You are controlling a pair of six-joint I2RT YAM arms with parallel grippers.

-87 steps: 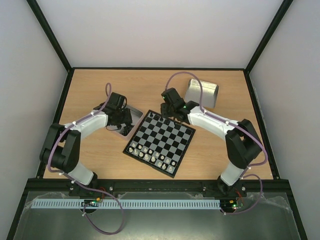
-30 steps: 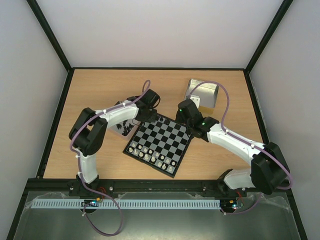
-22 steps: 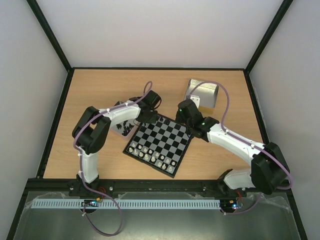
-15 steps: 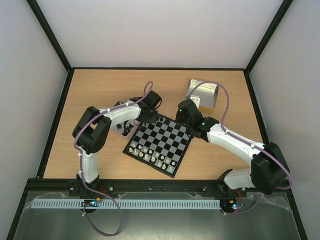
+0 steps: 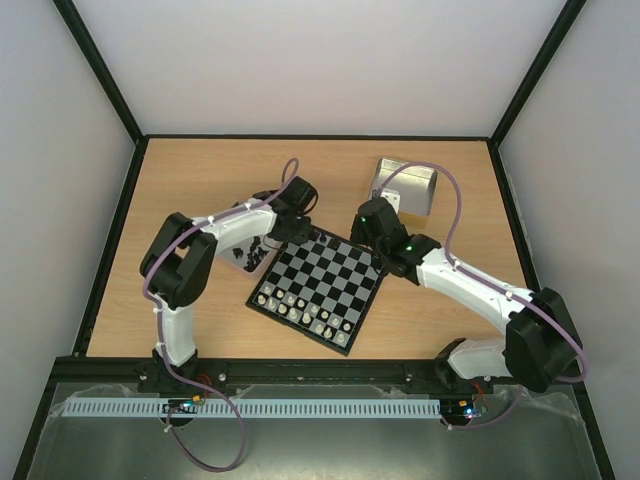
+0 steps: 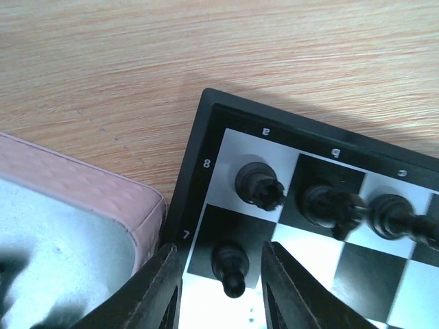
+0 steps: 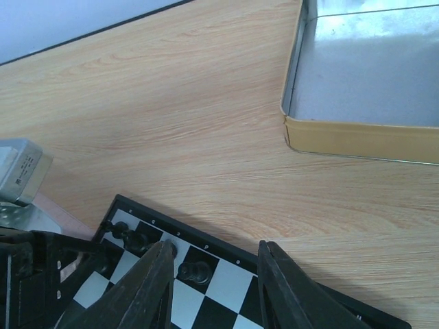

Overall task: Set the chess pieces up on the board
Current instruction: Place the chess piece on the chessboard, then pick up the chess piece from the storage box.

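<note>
The left gripper [image 6: 218, 255] stands slightly parted around a black pawn [image 6: 230, 264] (touching neither finger) near a corner of the board [image 6: 194, 171], with three black pieces [image 6: 329, 205] just beyond its fingertips. The right gripper [image 7: 214, 245] hangs parted, gripping nothing.

The wooden table [image 5: 200, 185] bears the board [image 5: 325, 282], a metal tray [image 5: 412, 188], a second tray [image 5: 240, 263].

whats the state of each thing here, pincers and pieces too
left pincer: open, fingers either side of a pawn
pawn: upright on its square, not gripped
right pincer: open, empty
board: only partly set
metal tray: empty where visible
</note>
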